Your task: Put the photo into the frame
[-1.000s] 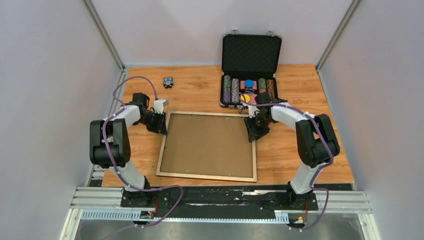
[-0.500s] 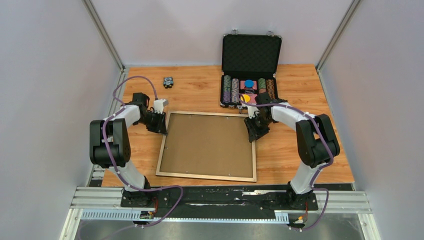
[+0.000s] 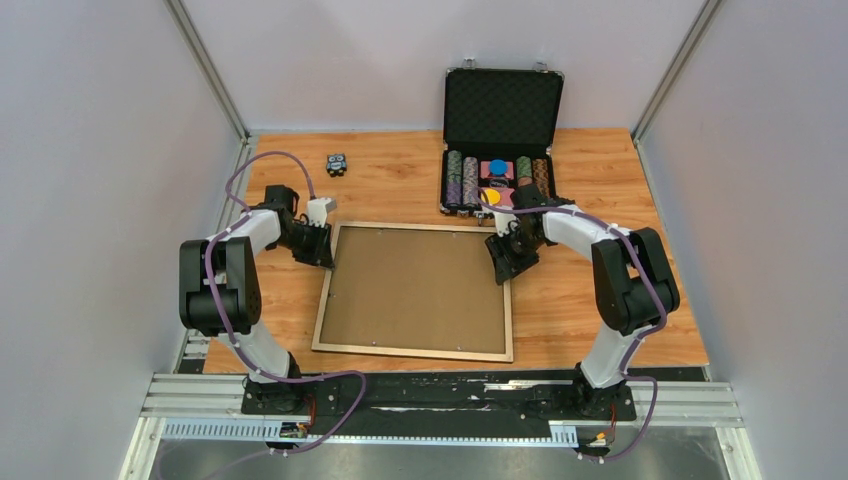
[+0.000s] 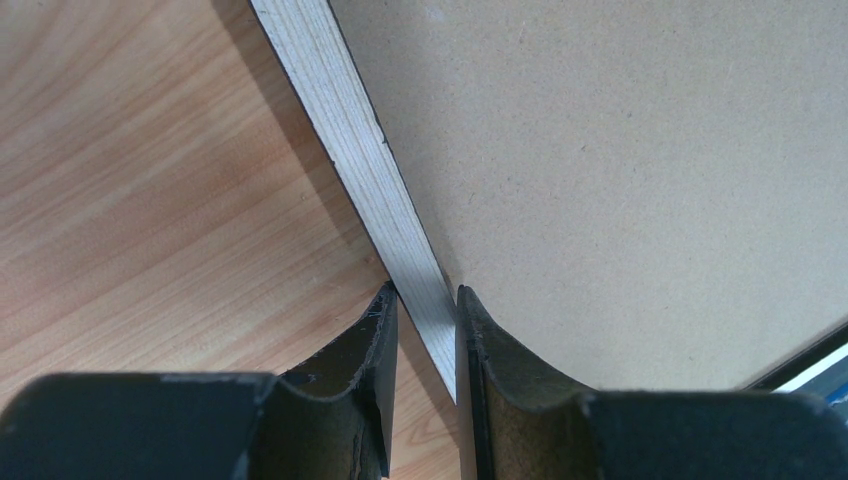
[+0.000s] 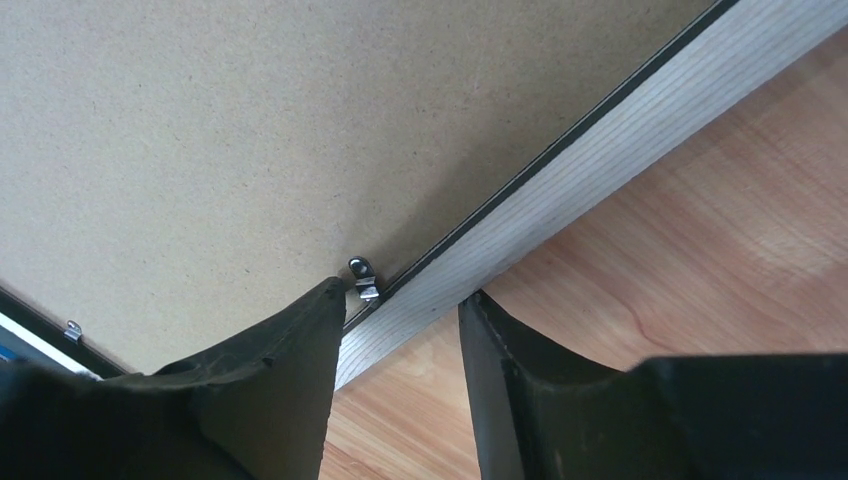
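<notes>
The frame lies flat on the table with its light wood rails up and a brown hardboard backing filling it. The photo is hidden. My left gripper is at the frame's far left corner; in the left wrist view its fingers are shut on the pale rail. My right gripper is at the far right corner. In the right wrist view its jaws stand open astride the rail, beside a small metal tab.
An open black chip case with rows of chips stands just behind the frame's far right corner, close to my right arm. A small dark object lies at the back left. Grey walls close in both sides of the wooden table.
My right gripper's jaws have parted wider around the right rail. The frame and both arms stay where they were.
</notes>
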Action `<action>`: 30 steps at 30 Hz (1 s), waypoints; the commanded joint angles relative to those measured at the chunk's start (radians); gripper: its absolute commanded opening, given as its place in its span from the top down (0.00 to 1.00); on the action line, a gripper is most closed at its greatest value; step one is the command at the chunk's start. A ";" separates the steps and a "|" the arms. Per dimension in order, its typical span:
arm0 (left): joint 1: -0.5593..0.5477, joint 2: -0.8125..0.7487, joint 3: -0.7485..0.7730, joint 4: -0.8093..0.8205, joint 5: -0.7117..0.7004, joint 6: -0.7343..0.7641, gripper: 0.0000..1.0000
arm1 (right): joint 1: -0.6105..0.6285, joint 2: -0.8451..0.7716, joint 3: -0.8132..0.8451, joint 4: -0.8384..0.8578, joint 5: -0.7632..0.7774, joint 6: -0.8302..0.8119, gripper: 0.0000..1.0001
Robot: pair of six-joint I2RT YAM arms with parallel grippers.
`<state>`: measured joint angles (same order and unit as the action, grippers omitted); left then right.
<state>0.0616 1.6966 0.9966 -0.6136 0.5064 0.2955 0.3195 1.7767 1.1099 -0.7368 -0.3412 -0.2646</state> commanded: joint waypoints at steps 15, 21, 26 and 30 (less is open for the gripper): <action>-0.006 0.030 0.008 0.019 0.012 0.036 0.70 | 0.016 -0.079 -0.063 0.274 0.058 0.005 0.61; -0.006 0.028 0.010 0.017 0.015 0.037 0.70 | 0.015 -0.101 -0.076 0.285 0.052 -0.013 0.66; -0.006 0.029 0.010 0.015 0.016 0.037 0.70 | 0.016 -0.113 -0.076 0.286 0.047 -0.036 0.64; -0.006 0.030 0.010 0.014 0.018 0.038 0.70 | 0.015 -0.121 -0.078 0.283 0.035 -0.021 0.53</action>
<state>0.0624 1.6997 1.0019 -0.6147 0.5041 0.2958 0.3271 1.7035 1.0271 -0.6025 -0.3080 -0.2584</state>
